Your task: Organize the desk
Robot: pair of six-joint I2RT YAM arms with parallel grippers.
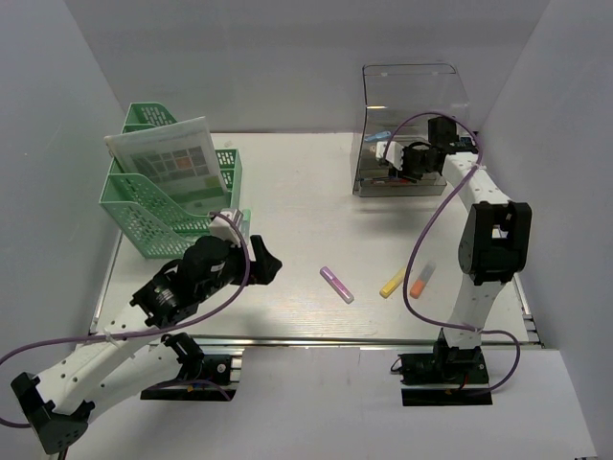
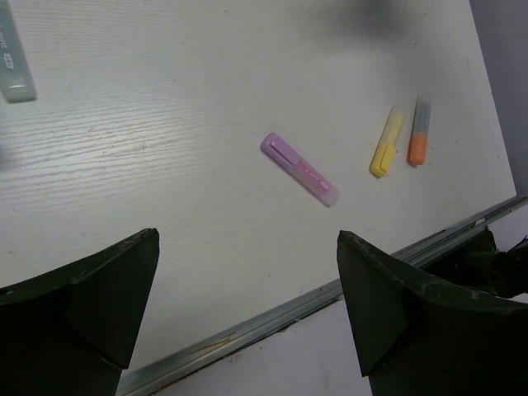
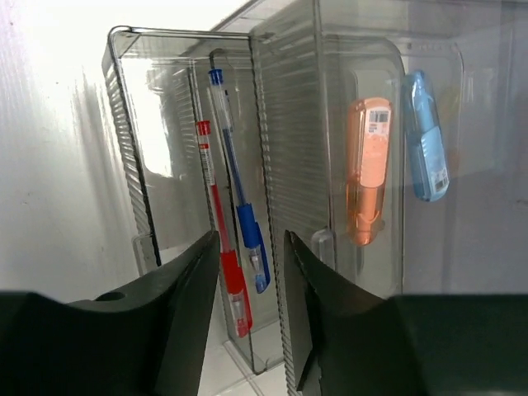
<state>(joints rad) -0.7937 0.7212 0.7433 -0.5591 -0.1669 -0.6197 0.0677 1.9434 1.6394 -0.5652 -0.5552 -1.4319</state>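
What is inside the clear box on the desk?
A red pen and a blue pen in one compartment, an orange highlighter and a blue highlighter in the next. The right gripper hides the box's bottom.

Pale grey walls box the scene in on three sides: left wall (image 1: 48,144), back wall (image 1: 287,67), right wall (image 1: 565,192), all plain and matte. The only furniture is the desk (image 1: 287,192), a white flat rectangular top that meets the walls. The left wrist view shows fine lengthwise grain on it. A silver metal rail (image 1: 335,341) runs along its near edge. A pale ledge (image 1: 316,402) sits in front of the rail. The light is soft and even, coming from above, and shadows are faint. There is strong white glare at the upper left of the right wrist view.
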